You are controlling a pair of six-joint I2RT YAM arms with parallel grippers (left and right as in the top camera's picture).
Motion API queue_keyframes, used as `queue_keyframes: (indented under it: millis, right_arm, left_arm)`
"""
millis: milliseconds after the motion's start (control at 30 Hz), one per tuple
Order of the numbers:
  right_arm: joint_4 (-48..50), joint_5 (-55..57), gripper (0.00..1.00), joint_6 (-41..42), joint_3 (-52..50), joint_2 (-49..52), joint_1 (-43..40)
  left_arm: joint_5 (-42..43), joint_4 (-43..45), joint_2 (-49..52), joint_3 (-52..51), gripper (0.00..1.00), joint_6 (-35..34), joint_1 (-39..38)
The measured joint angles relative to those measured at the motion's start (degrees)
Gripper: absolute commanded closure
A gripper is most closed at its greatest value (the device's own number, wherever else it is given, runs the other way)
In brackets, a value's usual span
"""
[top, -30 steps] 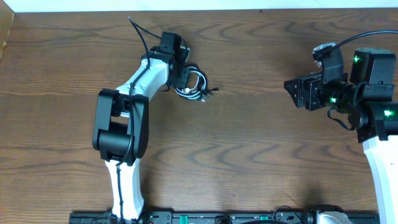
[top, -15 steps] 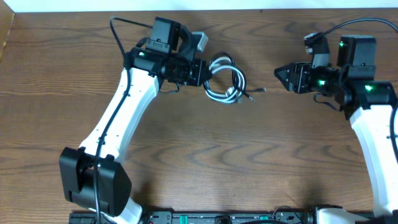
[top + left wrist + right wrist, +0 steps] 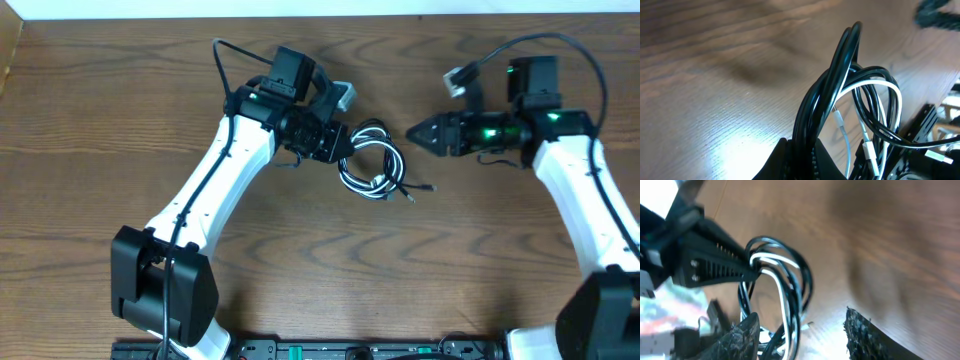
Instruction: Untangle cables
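A bundle of coiled cables point(image 3: 372, 160), black and white loops, hangs from my left gripper point(image 3: 340, 143) just above the table's middle. A small plug end point(image 3: 427, 187) trails to the right. In the left wrist view the jaws point(image 3: 802, 156) are shut on the black strands point(image 3: 840, 75), and a white cord point(image 3: 892, 95) loops beside them. My right gripper point(image 3: 412, 133) points left, close to the bundle's right side, and is open. In the right wrist view the loops point(image 3: 790, 287) show between its fingertips point(image 3: 802, 315); I cannot tell whether they touch.
The wooden table point(image 3: 300, 260) ends at a pale back edge point(image 3: 300, 8). The left arm's base point(image 3: 165, 290) stands at the front left and the right arm point(image 3: 590, 210) runs down the right side. Thick black arm wires arch above both wrists.
The left gripper has carried the cable bundle to the right and slightly forward. The right gripper has swung left toward the bundle, and its jaws have narrowed.
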Motion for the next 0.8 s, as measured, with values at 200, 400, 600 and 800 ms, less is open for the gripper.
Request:
queue_keyframes:
  millis: [200, 400, 600, 800]
  right_arm:
    - [-0.5, -1.6, 0.59, -4.3, 0.0, 5.1, 3.8]
    - [-0.5, -2.0, 0.87, -5.9, 0.0, 10.0, 5.4]
    - [-0.1, 1.0, 0.99, -5.0, -0.1, 10.8, 5.7]
    - [0.3, 8.7, 0.99, 1.4, -0.1, 10.8, 6.6]
  left_arm:
    - [-0.8, 0.1, 0.0, 0.0, 0.93, 2.3, 0.3]
    - [-2.5, 0.1, 0.0, 0.0, 0.92, 2.7, 0.3]
    - [-3.3, 0.3, 0.0, 0.0, 0.93, 2.9, 0.3]
    - [-3.3, 0.5, 0.1, 0.0, 0.93, 3.3, 0.0]
